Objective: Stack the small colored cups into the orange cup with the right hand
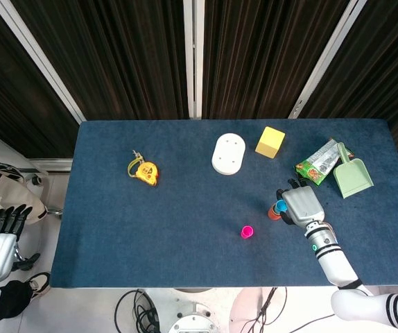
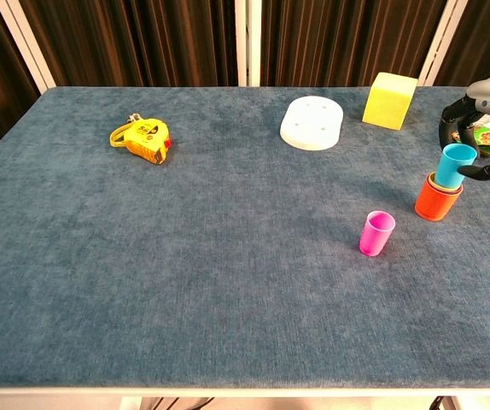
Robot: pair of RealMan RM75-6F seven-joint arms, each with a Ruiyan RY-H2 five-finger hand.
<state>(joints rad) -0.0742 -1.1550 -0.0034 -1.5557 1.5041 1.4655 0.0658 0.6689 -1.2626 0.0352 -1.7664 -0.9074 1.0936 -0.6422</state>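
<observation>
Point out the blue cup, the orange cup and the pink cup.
blue cup (image 2: 457, 164), chest view, on its side wall.
orange cup (image 2: 434, 203), chest view, on its outer wall.
pink cup (image 2: 376, 234), chest view, on its side wall.

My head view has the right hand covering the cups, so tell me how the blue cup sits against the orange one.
Observer: In the chest view the blue cup, held by the right hand, leans with its base at the orange cup's mouth, not fully down.
Operator: Check what is already inside the orange one.
Observer: A yellow cup is nested there; only its rim shows.
Operator: Confirm how the pink cup stands.
Observer: The pink cup is upright, mouth up, apart from the orange cup.
</observation>
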